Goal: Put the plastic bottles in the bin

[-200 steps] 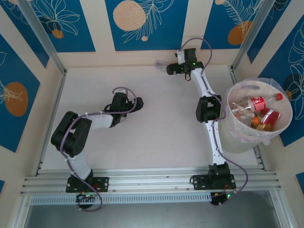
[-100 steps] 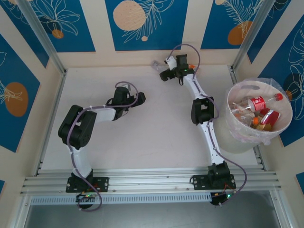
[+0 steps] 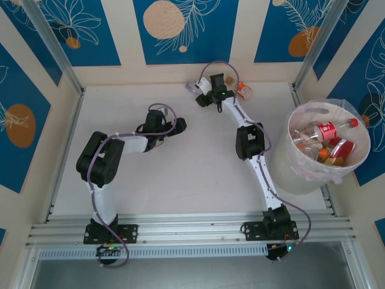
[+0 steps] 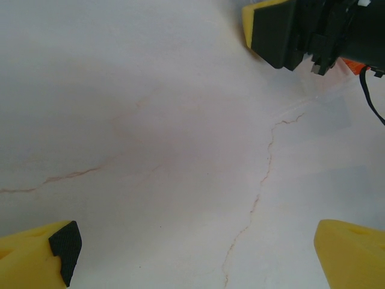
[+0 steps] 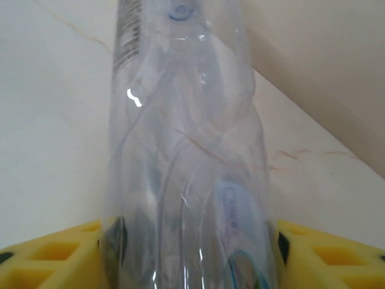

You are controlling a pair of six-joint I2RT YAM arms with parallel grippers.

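Note:
A clear plastic bottle (image 5: pixel 186 150) stands between my right gripper's (image 5: pixel 189 247) yellow fingers, and both pads press against its sides. From above, this bottle (image 3: pixel 192 88) pokes out left of the right gripper (image 3: pixel 201 92) near the back wall. A second bottle with an orange label (image 3: pixel 243 90) lies just right of that wrist. The pale round bin (image 3: pixel 301 158) at the far right holds several bottles (image 3: pixel 328 131). My left gripper (image 3: pixel 180 124) hovers open over bare table at mid-left, with its fingers (image 4: pixel 39 256) wide apart and nothing between them.
The back wall runs just behind the right gripper and the two bottles. Metal frame posts stand at the back corners. The right gripper's black and yellow body (image 4: pixel 289 30) shows at the top right of the left wrist view.
The right arm swung left along the back wall and its jaws closed in on the clear bottle. The left arm stretched a little further toward the table's middle.

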